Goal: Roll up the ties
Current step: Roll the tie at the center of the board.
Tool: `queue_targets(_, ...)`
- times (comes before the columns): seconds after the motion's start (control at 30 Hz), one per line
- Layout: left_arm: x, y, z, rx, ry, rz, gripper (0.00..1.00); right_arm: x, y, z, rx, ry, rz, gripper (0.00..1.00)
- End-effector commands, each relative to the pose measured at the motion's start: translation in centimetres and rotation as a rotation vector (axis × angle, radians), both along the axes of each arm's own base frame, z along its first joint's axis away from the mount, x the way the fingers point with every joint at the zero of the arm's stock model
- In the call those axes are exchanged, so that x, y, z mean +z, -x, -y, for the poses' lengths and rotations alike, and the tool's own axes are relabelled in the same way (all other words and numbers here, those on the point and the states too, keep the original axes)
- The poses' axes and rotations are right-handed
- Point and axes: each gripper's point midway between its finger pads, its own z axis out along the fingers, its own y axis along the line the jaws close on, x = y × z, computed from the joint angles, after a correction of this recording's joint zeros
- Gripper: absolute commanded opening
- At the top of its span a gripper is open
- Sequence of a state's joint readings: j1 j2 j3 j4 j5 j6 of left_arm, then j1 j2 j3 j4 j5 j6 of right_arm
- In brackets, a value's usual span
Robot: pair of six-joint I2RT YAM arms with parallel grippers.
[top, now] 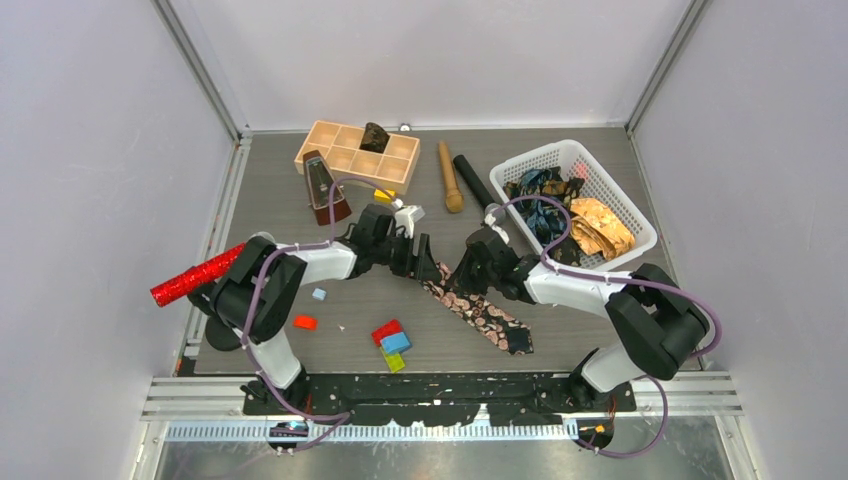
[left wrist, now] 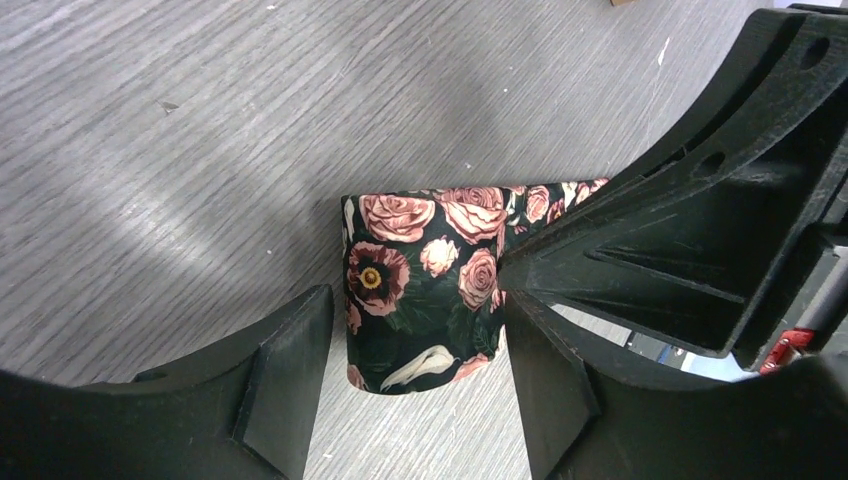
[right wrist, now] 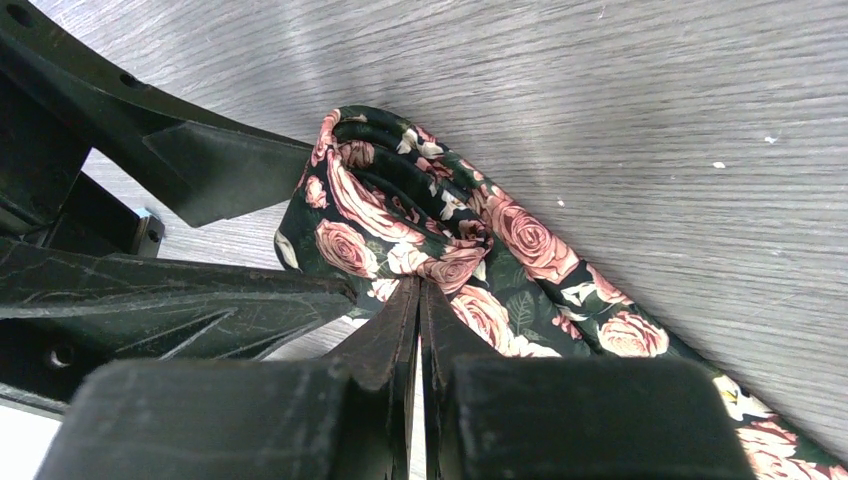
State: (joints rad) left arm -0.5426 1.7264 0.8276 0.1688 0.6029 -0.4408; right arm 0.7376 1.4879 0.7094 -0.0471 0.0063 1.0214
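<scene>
Your right claw (right wrist: 420, 300) is clamping the coiled black rose-patterned fabric tie (left wrist: 420, 270), your left claw (left wrist: 415, 340) is straddling it, spread apart; releasing early, you're risking uncoiling.

The rose tie (top: 482, 312) is black, strewn with pink-beige roses and pale leaves. The table (top: 440, 350) is grey wood grain. In the white basket (top: 535, 157) at the far right corner lie a blue-teal tie (top: 540, 190) and a golden-orange tie (top: 602, 228) — at the left edge, a glittery red microphone (top: 195, 276).
</scene>
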Motion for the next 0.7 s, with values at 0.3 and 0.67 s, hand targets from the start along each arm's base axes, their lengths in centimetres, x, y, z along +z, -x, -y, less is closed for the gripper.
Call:
queue_targets(0.3,0.41,-0.13,1.04,-0.038,0.064,-0.008,0.58,-0.88,-0.06,0.14,-0.017,0.013,-0.012,0.09)
queue_targets(0.67,0.16,-0.11,1.12,-0.017,0.075,-0.023,0.52,-0.68,0.29,-0.31,0.017,-0.004,-0.012,0.09)
